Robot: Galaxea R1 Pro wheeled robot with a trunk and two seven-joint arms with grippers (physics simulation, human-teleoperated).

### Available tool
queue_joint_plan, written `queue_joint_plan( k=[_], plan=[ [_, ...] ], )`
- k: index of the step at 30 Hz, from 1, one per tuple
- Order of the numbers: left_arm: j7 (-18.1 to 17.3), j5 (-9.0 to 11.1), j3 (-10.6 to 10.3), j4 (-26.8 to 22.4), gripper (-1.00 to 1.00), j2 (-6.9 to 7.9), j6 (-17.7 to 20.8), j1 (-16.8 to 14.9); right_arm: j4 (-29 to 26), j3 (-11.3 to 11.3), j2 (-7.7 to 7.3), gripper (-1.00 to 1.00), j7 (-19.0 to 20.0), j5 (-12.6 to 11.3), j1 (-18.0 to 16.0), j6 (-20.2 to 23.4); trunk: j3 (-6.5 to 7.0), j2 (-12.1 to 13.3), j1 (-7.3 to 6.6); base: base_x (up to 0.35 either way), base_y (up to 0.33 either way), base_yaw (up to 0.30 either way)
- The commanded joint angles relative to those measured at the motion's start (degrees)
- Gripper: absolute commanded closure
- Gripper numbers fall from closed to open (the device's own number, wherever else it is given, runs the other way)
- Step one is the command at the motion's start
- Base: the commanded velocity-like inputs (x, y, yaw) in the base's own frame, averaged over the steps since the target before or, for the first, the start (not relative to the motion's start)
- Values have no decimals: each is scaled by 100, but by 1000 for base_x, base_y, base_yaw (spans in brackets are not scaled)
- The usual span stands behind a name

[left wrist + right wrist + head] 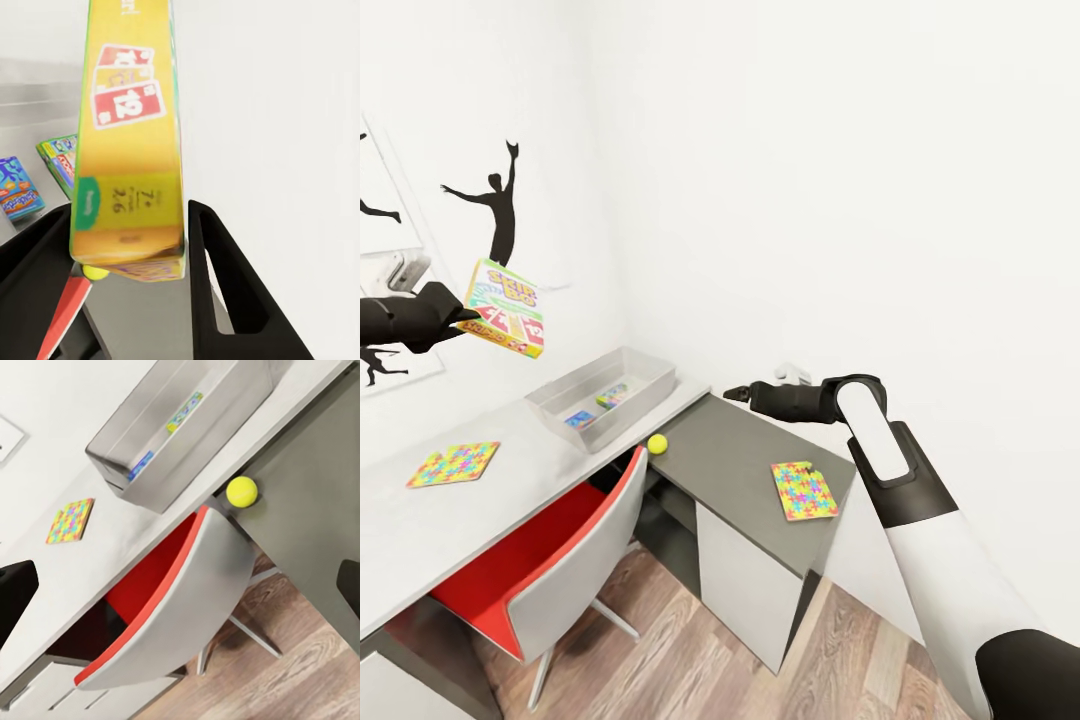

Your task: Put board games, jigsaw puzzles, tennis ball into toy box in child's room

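Orange and yellow card filled the space between the black fingers [225, 292] of the left gripper [460, 318], which was clamped on the SKIP-BO box [505, 308]; the left wrist view showed the box's narrow edge [127, 187] pinched between the two fingers. The box hung tilted in the air, well above the pale desk [420, 520] and up and to one side of the grey toy box [645, 385]. Below the held box, inside the toy box, lay a small blue game box [580, 419] and a green-edged game box [612, 396], flat on the tray floor and near each other; both also showed past the gripper in the left wrist view [19, 187] [64, 159].

One jigsaw puzzle [454, 464] lay flat on the pale desk, below the left gripper and well apart from the toy box. The tennis ball [658, 443] sat on the dark grey cabinet top [740, 450], just beside the toy box's near corner and below the right gripper [736, 394]. The second jigsaw puzzle [804, 491] lay flat on that dark top, near its front edge, under the right forearm.

The right gripper hovered over the dark top holding nothing, its fingertips [15, 592] spread wide at the edges of the right wrist view. A red and grey chair [560, 560] stood tucked at the desk, its back close under the ball [241, 491].
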Motion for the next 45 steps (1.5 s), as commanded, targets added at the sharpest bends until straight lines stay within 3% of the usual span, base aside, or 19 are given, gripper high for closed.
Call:
queue_joint_plan(
  k=[1,8,12,15,18,24,25,26,28,33,45],
  plan=[
    [55,44,4,-2,100,2,27,-6,5,2,1,-100,-58,-49,-7,11,-13,-12,5,135,137,0],
    [-3,59,0,5,100,11,198,-4,39,-15,1,-100,-58,-73,-7,11,-13,-12,5,45,41,0],
    [-269,113,-74,25,100,43,288,-4,39,-23,1,-100,-64,-85,-7,11,-13,-12,5,3,3,0],
    [-739,278,-592,53,100,109,308,-8,17,-36,-15,-100,-64,-92,-7,11,-13,-12,5,0,0,0],
    [-1248,380,-1052,152,100,292,312,-9,-3,-43,-55,-100,-60,-96,-7,11,-13,-12,5,0,0,0],
    [-2623,375,-1467,1153,100,652,312,-12,-35,-43,-99,-100,-57,-97,3,11,-13,-12,5,0,0,0],
    [-3083,358,-1602,1514,100,755,312,-15,-101,-41,-102,-100,-57,-101,18,11,-13,-12,5,0,0,0],
    [-3329,339,-1671,1685,100,807,312,-16,-160,-39,-103,-100,-58,-103,25,11,-13,-12,5,0,0,0],
    [-3653,180,-1815,1892,100,868,312,-17,-254,-36,-99,-100,-58,-105,33,11,-13,-12,5,0,0,0],
    [-3820,-180,-1908,1975,100,884,312,-18,-295,-34,-84,-100,-58,-103,36,11,-13,-12,5,0,0,0],
    [-3843,-367,-1930,2035,100,862,307,-10,-289,-34,-26,-100,-73,-73,70,11,-8,-12,5,64,26,-22]
  ],
)
